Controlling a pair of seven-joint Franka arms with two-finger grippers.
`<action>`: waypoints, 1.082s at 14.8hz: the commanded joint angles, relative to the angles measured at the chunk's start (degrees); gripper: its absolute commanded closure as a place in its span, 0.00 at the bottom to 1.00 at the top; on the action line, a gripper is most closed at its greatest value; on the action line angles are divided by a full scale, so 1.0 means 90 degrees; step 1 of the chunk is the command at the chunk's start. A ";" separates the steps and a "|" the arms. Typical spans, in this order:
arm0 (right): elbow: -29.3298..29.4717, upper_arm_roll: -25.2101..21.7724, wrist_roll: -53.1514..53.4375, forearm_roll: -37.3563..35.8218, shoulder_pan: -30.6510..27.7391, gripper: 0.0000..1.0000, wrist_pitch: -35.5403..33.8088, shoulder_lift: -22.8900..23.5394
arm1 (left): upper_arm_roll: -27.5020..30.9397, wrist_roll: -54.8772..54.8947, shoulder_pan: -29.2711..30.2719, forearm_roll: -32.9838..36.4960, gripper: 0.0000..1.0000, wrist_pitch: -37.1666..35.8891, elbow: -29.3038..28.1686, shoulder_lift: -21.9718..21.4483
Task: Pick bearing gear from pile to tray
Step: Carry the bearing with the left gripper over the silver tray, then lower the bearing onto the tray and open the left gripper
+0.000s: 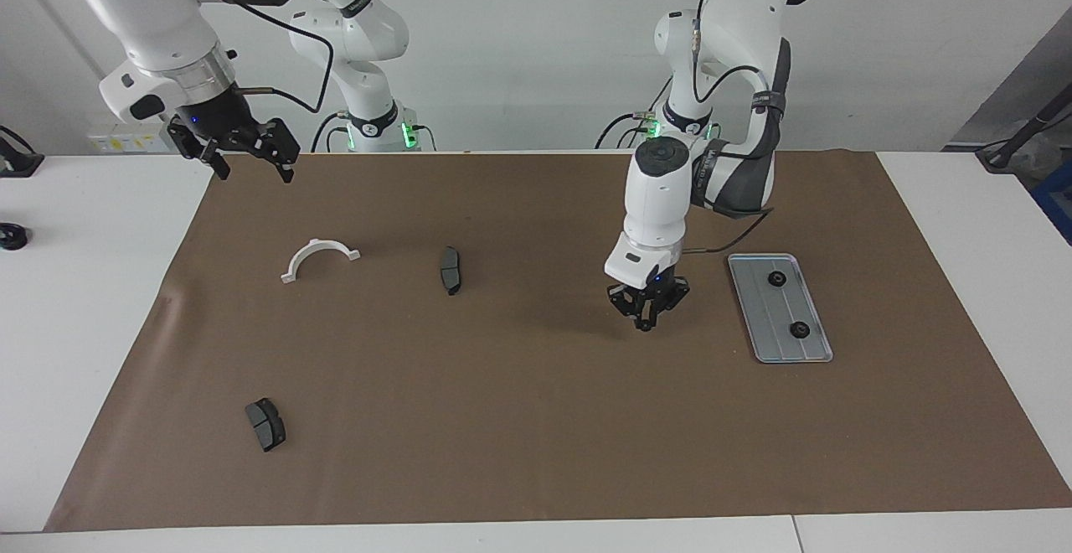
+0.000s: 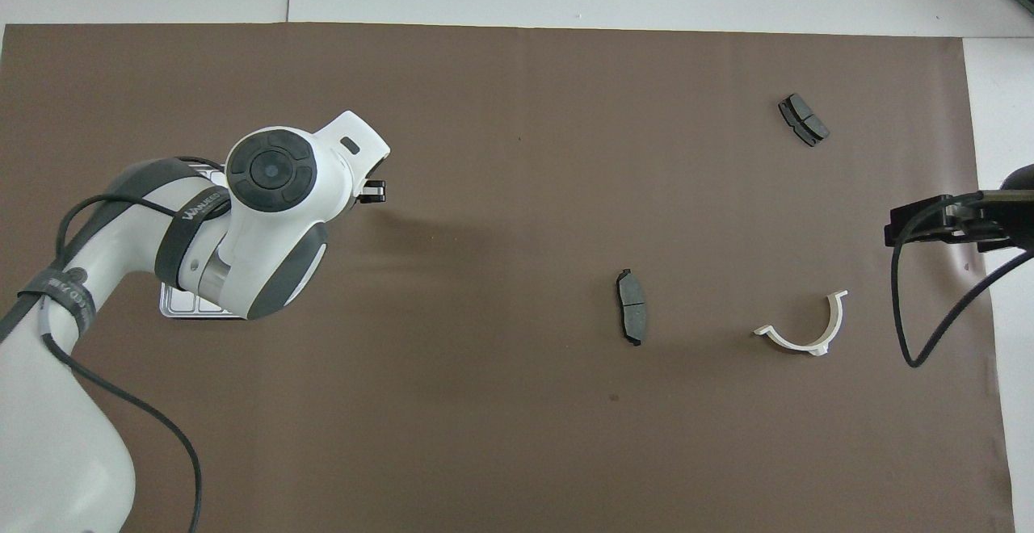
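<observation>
My left gripper (image 1: 643,323) hangs mostly shut just above the brown mat, a short way from the silver tray (image 1: 764,318) toward the right arm's end. Its tips are a little apart, and I cannot make out whether a bearing gear sits between them. Two small black gears (image 1: 776,279) (image 1: 800,330) lie on the tray. In the overhead view the left arm covers most of the tray (image 2: 182,308), and only the gripper's (image 2: 373,191) black tip shows. My right gripper (image 1: 251,169) waits open, raised over the mat's edge at its own end.
A white half-ring bracket (image 1: 322,245) (image 2: 796,345) lies near the right arm's end. One dark brake pad (image 1: 450,270) (image 2: 631,307) lies mid-mat. A second pad (image 1: 265,424) (image 2: 803,119) lies farther from the robots. No loose gear shows on the mat.
</observation>
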 commanded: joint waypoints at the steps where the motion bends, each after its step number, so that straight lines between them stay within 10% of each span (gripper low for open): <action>1: -0.0067 -0.0011 0.0094 0.0029 -0.0028 0.00 -0.0047 -0.0113 | 0.0542 0.1070 -0.0031 -0.0495 1.00 -0.0013 -0.0659 -0.0593; 16: -0.0067 0.0048 0.0055 0.0118 0.0020 0.00 -0.0037 -0.0113 | 0.2214 0.4433 0.0223 -0.3063 0.94 0.1032 -0.1725 -0.0682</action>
